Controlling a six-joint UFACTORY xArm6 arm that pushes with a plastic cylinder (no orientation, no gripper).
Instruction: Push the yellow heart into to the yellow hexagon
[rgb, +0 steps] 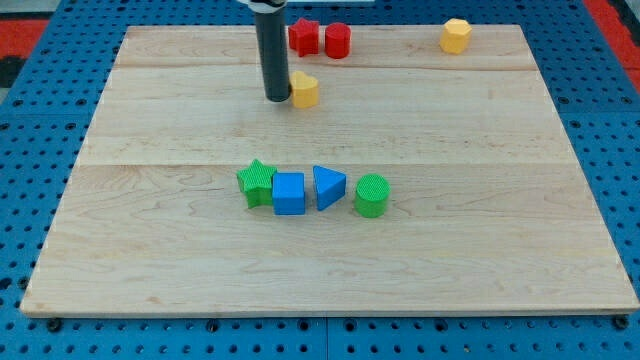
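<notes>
The yellow heart (304, 89) lies on the wooden board near the view's top, left of centre. My tip (278, 99) stands just to the heart's left, touching or nearly touching its left side. The yellow hexagon (456, 35) sits at the view's top right, well apart from the heart, up and to the right of it.
Two red blocks (304, 37) (338, 40) sit side by side at the top, just above the heart. In the board's (500, 220) middle stands a row: green star (257, 182), blue cube (289, 193), blue triangle (328, 186), green cylinder (371, 195).
</notes>
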